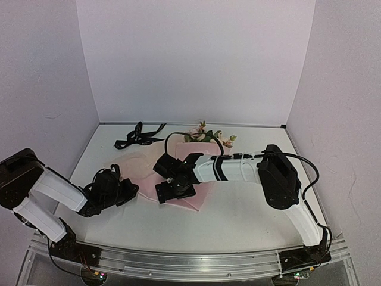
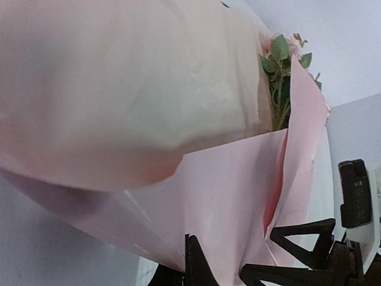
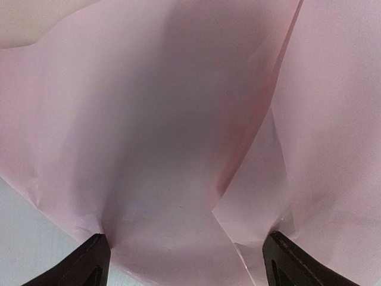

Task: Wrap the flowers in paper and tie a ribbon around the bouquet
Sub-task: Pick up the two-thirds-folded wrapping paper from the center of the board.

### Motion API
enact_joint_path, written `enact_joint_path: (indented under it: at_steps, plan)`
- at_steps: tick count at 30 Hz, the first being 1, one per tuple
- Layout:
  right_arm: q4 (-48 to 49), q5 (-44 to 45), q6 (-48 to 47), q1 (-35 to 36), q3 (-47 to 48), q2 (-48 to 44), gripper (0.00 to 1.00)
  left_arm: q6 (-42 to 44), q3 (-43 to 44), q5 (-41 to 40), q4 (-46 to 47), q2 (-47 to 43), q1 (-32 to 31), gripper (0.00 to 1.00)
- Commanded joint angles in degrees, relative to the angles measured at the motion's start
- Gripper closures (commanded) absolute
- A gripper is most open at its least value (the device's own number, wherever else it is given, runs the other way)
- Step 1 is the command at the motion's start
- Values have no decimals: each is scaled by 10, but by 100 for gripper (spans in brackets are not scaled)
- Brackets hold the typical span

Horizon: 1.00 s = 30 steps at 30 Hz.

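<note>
Left pincer, near left: clenched, and it looks to be pinching a flap of the paper. The sheet billows up from the fingertips and fills most of the left wrist view.

Right pincer, just right of it: released, jaws wide, straddling the paper from above with nothing held. The arm reaches across from the right side of the worktop.

The paper lies mid-worktop under both pincers. One layer is already folded over, with a crease running away towards the blooms.

The flowers sit at the far end of the paper. Leaves and blossoms poke out beyond the edge and the stems run back under the fold.

The ribbon is far left, loose on the worktop, right beside the paper and untouched.

My read is that the wrap is partly done, the flap is going over the stems, and tying hasn't started.

How I'd do the fold:
- Left: carry the flap low across the stems. Don't lift, since a thin sheet balloons and drags the bunch.
- Right: come down on the lower layer near the stem end and pin it so the sheet doesn't slide with the pull.
- Keep the fold slanted, tight at the near end and loose at the blooms, to get a cone.
- Pull gently. The paper creases and could tear at the pinch.
- Don't let go with the left until the right has the overlap.
</note>
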Motion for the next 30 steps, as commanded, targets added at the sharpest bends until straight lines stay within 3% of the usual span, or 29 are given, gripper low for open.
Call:
enact_joint_path:
  at_steps: [1, 7, 15, 25, 30]
  plan:
    - [-79, -53, 16, -7, -45, 65, 9, 148, 72, 22, -27, -50, -25, 100]
    - [-67, -45, 16, -9, -61, 33, 9, 219, 117, 57, -66, -52, -48, 100]
    - [-65, -43, 13, -10, -45, 31, 5, 186, 91, 58, -53, -72, -48, 100]
    - [-66, -61, 28, -15, -28, 63, 3, 211, 122, 158, -34, -63, -58, 100]
    - [-54, -44, 15, -19, -66, 8, 3, 190, 106, 118, -53, -59, -58, 100]
